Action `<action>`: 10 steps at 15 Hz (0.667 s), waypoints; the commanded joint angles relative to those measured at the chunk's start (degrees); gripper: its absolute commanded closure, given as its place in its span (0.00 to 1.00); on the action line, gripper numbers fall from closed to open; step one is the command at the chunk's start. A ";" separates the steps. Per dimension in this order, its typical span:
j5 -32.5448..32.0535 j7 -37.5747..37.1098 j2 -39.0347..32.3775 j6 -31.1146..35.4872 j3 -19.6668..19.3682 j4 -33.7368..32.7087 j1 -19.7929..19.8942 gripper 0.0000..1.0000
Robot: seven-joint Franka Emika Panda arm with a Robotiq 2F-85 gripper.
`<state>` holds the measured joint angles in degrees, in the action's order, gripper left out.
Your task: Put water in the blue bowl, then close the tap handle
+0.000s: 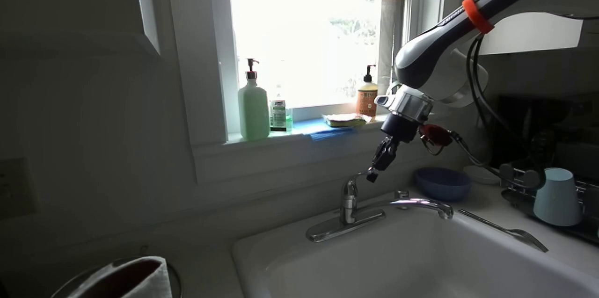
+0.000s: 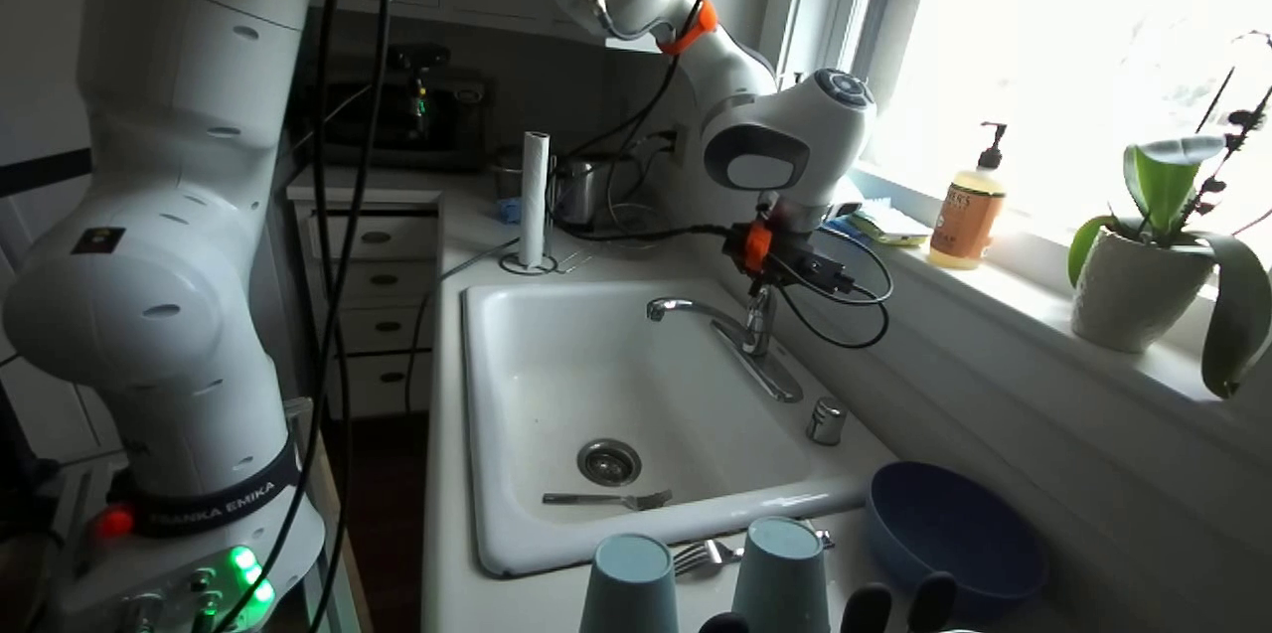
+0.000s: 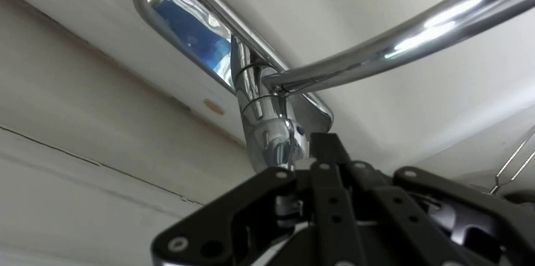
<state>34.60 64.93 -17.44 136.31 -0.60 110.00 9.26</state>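
Blue bowl (image 2: 954, 539), round, dark and plain, beside the sink (image 2: 547, 385), jaws closed near the tap handle (image 3: 271, 138)

Handle (image 1: 360, 175) mostly hidden by the gripper (image 3: 342, 158) in the wrist view.
Whether the two touch cannot be told; in an exterior view the fingertips (image 1: 372, 178) are too small and dark. The spout (image 3: 418, 38) runs off the wrist view's right edge. In an exterior view the sink (image 1: 255, 246) is cut by the bottom and right edges, and small print on the soap (image 1: 367, 100) cannot be read. In an exterior view the bottom edge crops two mugs (image 2: 631, 588), one covering part of a fork (image 2: 708, 554); a black knob (image 2: 932, 603) covers a bit of the lower edge of the bowl (image 2: 944, 524), and whether the bowl holds water cannot be told.
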 commanded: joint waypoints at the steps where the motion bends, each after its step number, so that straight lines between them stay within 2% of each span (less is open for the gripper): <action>1: -1.57 -1.69 1.03 -1.25 0.49 -0.77 0.80 1.00; 2: -2.88 -2.96 1.88 -0.97 -0.11 -0.26 0.52 0.74; 3: -5.09 -4.65 2.48 -1.28 -0.85 0.06 0.20 0.73; 4: -7.30 -6.05 3.11 -1.41 -1.36 0.34 0.22 0.68; 7: -15.23 -11.17 5.19 -1.51 -3.15 1.12 0.40 0.46; 10: -20.07 -11.98 8.32 -6.56 -4.33 2.02 1.50 0.26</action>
<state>19.15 54.90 -13.37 134.40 -4.08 109.92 9.74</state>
